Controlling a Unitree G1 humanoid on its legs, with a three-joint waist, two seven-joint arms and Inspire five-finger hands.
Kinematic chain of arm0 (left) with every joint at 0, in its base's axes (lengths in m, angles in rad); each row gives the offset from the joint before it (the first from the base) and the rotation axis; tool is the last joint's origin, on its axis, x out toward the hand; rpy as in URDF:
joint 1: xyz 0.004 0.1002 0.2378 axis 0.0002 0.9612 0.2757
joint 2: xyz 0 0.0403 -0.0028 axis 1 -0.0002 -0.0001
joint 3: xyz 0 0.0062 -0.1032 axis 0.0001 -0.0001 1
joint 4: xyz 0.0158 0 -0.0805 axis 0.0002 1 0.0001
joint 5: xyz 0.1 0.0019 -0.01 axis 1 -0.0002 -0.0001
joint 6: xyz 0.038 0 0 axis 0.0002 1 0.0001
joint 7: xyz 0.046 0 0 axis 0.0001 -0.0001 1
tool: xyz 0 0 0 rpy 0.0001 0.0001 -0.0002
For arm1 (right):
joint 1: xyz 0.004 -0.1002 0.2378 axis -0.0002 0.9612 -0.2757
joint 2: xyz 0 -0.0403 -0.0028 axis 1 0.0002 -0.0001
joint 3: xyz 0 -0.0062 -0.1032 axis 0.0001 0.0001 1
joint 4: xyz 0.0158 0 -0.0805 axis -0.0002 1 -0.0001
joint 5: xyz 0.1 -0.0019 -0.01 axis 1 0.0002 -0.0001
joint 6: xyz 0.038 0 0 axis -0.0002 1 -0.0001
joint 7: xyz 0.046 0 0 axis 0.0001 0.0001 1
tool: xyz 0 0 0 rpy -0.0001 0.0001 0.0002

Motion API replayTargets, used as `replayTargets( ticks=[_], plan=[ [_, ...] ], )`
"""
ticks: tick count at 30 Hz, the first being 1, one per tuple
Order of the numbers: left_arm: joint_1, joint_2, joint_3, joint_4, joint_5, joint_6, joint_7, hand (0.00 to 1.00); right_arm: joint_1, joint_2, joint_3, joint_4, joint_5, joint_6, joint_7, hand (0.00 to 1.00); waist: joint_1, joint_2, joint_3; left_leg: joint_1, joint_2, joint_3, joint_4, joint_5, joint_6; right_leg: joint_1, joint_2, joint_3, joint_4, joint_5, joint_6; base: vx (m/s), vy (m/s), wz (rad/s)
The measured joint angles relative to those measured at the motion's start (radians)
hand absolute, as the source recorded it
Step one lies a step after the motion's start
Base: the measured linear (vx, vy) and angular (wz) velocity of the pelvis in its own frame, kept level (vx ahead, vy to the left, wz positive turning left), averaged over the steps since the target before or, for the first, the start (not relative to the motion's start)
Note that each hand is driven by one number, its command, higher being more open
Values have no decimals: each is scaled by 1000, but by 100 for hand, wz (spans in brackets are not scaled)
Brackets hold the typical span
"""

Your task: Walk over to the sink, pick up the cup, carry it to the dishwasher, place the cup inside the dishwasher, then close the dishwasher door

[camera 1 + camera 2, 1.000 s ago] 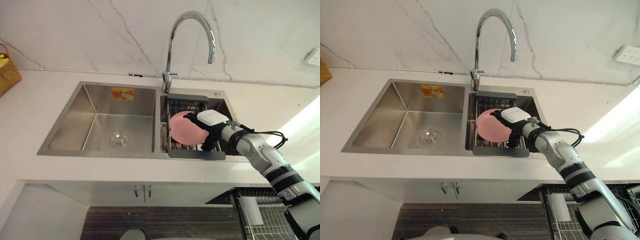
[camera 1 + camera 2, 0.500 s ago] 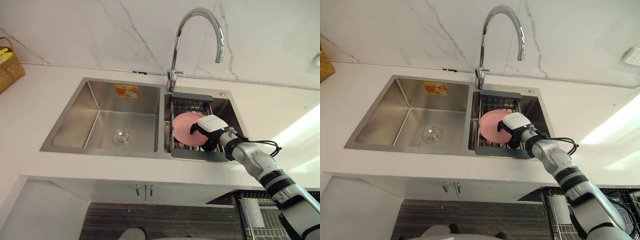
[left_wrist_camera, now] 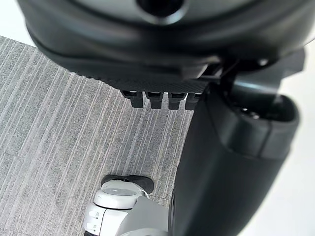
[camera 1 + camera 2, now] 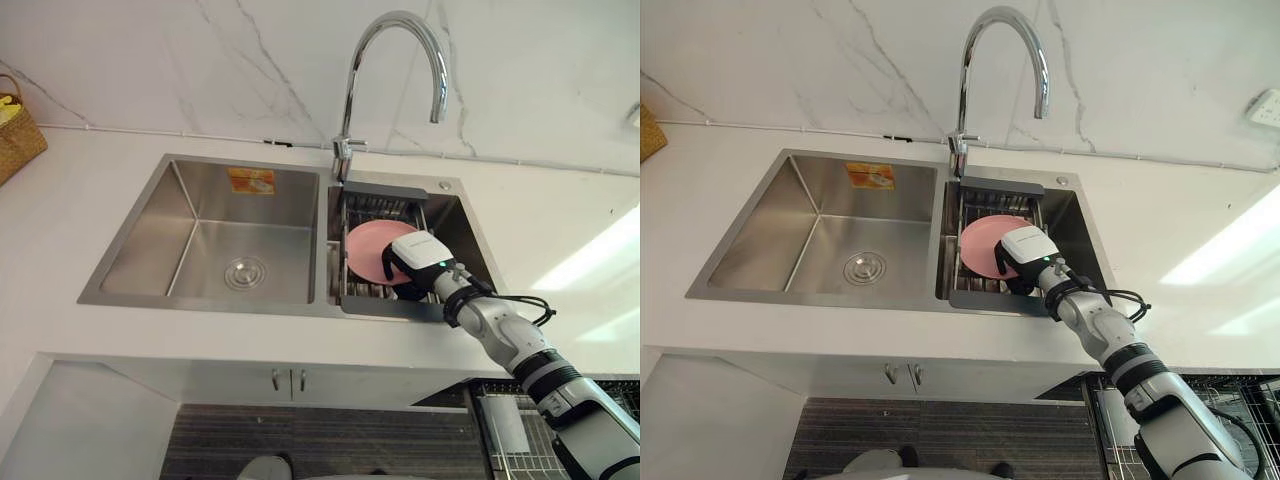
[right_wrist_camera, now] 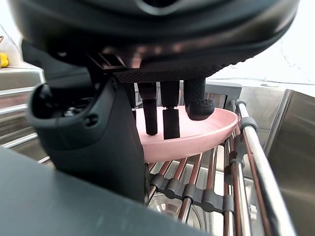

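**Right hand gripping the pink dish**

Just in front of the faucet (image 4: 349,100), the shallow pink dish (image 4: 365,243) rests on the drying rack (image 5: 236,162), its rim already gripped. The right hand (image 4: 415,255) sits above it, fingers (image 5: 150,115) inside the dish and thumb outside the rim, pinching it. The left hand (image 3: 147,54) hangs idle, well away from the faucet

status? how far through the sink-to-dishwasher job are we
Done: the robot stands at the sink.
In hand: the right hand grips the pink dish on the sink rack, fingers inside its rim, dish not yet lifted.
Left: lift, carry to the dishwasher rack, place, close door.
The left hand hangs idle.
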Motion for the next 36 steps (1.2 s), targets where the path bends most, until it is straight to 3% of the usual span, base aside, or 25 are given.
replayTargets(
  ticks=[6, 9, 17, 28, 36],
  plan=[
    [6, -11, 2, 0, 0, -14, 2, 100, 36, -15, -27, -39, 38, 10, -37, 0, -1, 8, 5, 0, 0, 0, 1, 0, 0, 0, 0, 1, -1, 0, 0, 0, 0, 0],
    [15, -20, 4, 0, 0, -15, 8, 100, 40, -26, -41, -81, 58, 8, -66, 0, -17, 16, 8, 0, -1, 0, 2, 0, 0, 0, 0, 2, -1, 0, 0, 0, 0, 0],
    [20, -31, 4, 8, 0, -35, 24, 100, 56, -47, -161, -181, 116, 6, -172, 0, -36, 30, 2, 2, 2, 8, 2, 0, 0, -2, 1, 13, -3, 0, 0, 0, 0, -3],
    [16, -63, 52, 55, 2, -95, 38, 100, 56, -48, -164, -183, 165, -13, -171, 0, -52, 45, -10, 3, 3, 15, 2, 0, 0, -7, 3, 20, -3, 3, -1, -1, 1, -1],
    [14, -71, 83, 74, 2, -100, 38, 100, 56, -48, -164, -177, 250, -41, -89, 0, -52, 45, -15, 3, 3, 14, 2, 0, 0, -7, 3, 20, -4, 5, -1, 0, 0, 0]
  ],
)
